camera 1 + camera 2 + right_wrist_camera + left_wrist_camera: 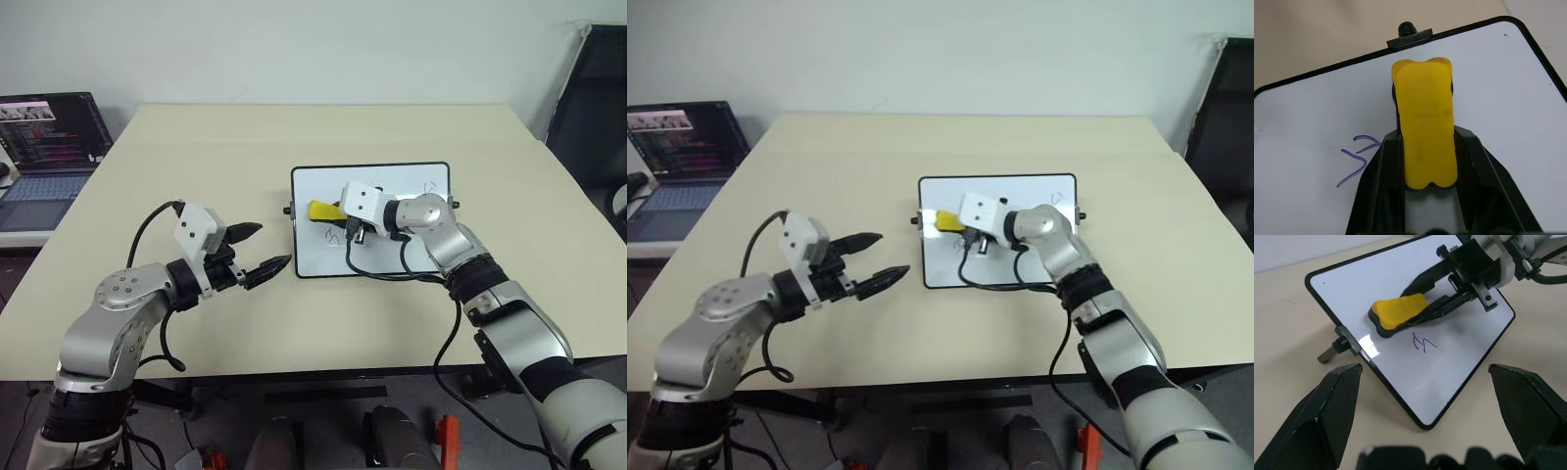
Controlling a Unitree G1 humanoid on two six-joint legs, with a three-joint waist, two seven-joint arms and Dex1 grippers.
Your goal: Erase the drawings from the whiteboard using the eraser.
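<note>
Beige table (196, 166), white wall (294, 49), open laptop (49, 147) beside, whiteboard (411, 181) on top.

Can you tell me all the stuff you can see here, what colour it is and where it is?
table: one, pale beige, under everything.
whiteboard: one, white with a thin black frame, propped up at a tilt near the middle of the table.
drawings: one purple squiggle beside the eraser, another small mark near the board's far right corner.
eraser: one, yellow with a dark underside, over the board's left part, in the right pincer.
laptop: one, dark with a lit screen, on a side surface left of the table.
left pincer: black fingers, open, above the table just left of the board.
right pincer: black fingers, shut on the eraser, over the board.
</note>
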